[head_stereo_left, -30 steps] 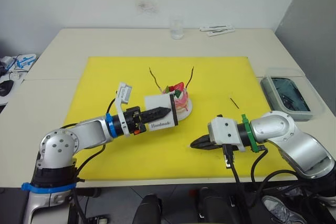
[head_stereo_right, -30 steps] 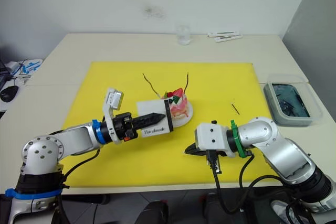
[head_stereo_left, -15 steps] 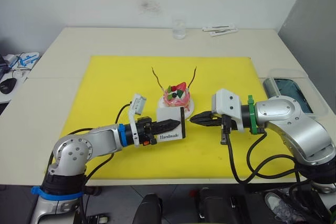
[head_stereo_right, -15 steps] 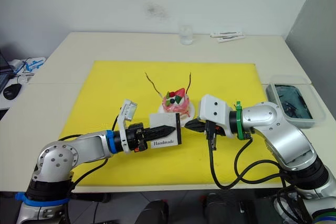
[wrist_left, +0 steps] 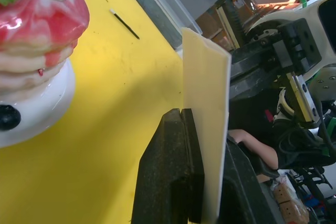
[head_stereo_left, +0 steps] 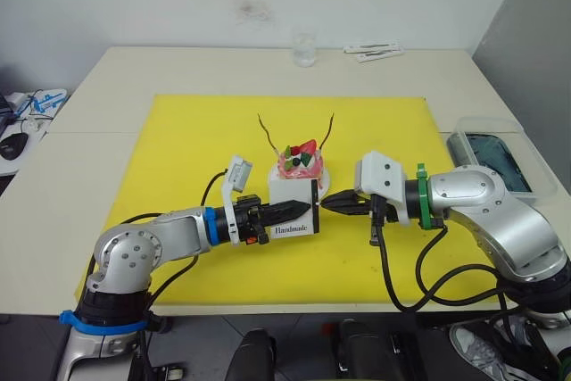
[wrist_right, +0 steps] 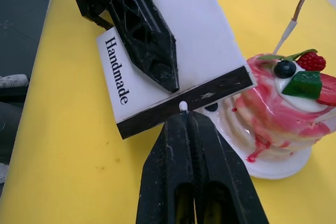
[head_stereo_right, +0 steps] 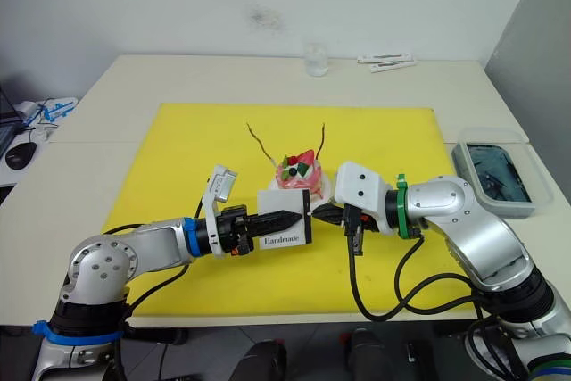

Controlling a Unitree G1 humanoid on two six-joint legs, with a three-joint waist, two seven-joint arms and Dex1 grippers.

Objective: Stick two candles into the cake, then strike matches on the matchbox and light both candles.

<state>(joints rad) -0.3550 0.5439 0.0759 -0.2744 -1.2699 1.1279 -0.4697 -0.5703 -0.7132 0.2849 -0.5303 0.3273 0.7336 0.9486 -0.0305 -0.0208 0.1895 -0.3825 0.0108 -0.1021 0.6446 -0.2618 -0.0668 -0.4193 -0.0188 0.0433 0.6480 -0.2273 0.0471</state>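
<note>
Since the earlier frame, match (wrist_right: 183,106) has closed onto matchbox (wrist_right: 167,82) strip, beside the cake (head_stereo_left: 301,167) mid-mat. Right gripper (wrist_right: 184,116) pinches it; left gripper (head_stereo_left: 303,209) clamps the box. Recommend a firm drag along the strip, box held rigid.
</note>
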